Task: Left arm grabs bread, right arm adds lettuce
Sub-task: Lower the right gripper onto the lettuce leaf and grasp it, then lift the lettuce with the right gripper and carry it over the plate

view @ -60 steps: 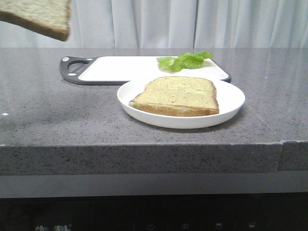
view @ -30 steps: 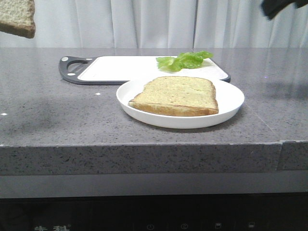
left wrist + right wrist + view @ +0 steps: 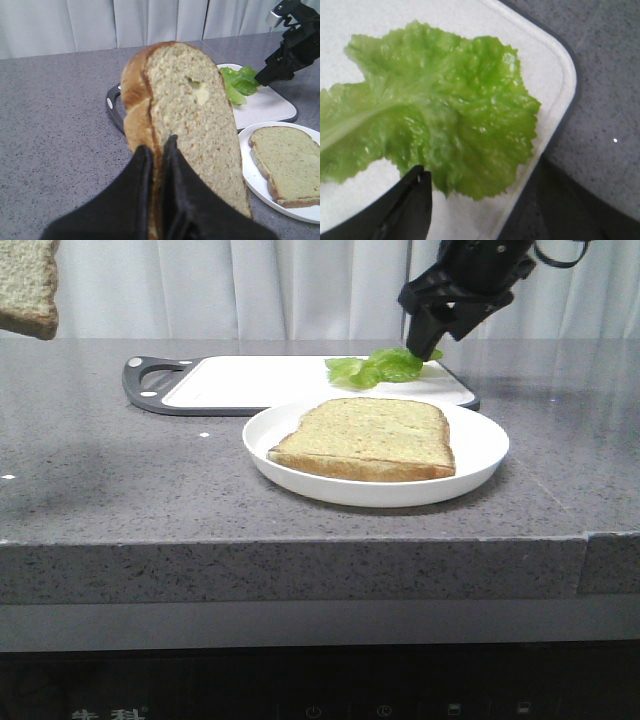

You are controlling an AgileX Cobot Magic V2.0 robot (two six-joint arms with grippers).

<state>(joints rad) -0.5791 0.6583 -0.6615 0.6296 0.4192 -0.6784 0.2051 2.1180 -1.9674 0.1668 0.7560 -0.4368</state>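
Observation:
My left gripper (image 3: 157, 150) is shut on the lower edge of a tan wholegrain bread slice (image 3: 195, 115) and holds it upright, high in the air. In the front view this slice (image 3: 25, 285) is at the top left, well above the counter. A second slice (image 3: 365, 437) lies on the white plate (image 3: 480, 465). The green lettuce leaf (image 3: 385, 367) lies at the right end of the white cutting board (image 3: 250, 383). My right gripper (image 3: 425, 340) hangs just above the leaf's right end. In the right wrist view it (image 3: 480, 170) is open, its fingertips straddling the edge of the leaf (image 3: 445, 115).
The cutting board has a dark rim and a handle (image 3: 150, 380) at its left end. The plate stands in front of the board on the grey stone counter (image 3: 120, 480). A white curtain hangs behind. The counter's front edge is close to the plate.
The right arm came in from the top right and dropped to the lettuce. The held bread slice moved further left, to the picture's edge.

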